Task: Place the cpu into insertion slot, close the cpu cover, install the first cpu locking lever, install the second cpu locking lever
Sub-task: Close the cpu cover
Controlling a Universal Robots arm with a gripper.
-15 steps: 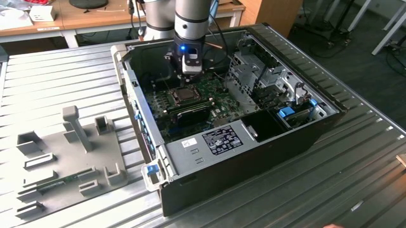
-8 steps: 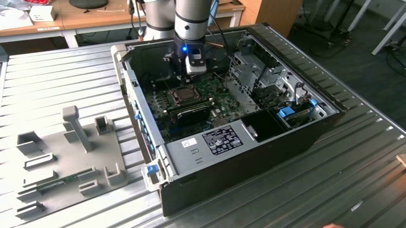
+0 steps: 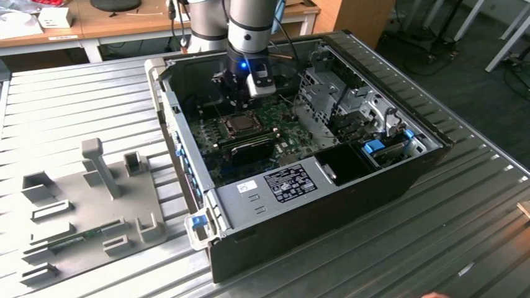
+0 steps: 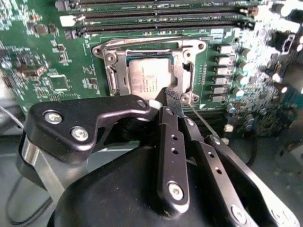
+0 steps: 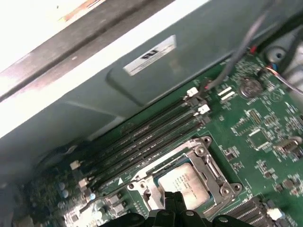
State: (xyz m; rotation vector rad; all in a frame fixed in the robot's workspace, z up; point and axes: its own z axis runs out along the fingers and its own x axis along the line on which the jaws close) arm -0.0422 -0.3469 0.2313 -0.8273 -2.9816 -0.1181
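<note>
Inside an open computer case [image 3: 331, 214], the cpu [image 4: 150, 80] lies in the insertion slot [image 4: 121, 83], the cpu cover [image 4: 142, 46] down over it. The claw [image 4: 169, 96], apparently clenched and empty, is at the socket's edge beside a thin locking lever [image 4: 201, 118]. This looks like the lever step, which calls for a precise push.

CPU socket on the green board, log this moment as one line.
cpu: small silvery-tan square chip seated in metal-rimmed insertion slot | cover: thin silvery metal frame flat around chip | gripper: black, at slot's edge
</note>
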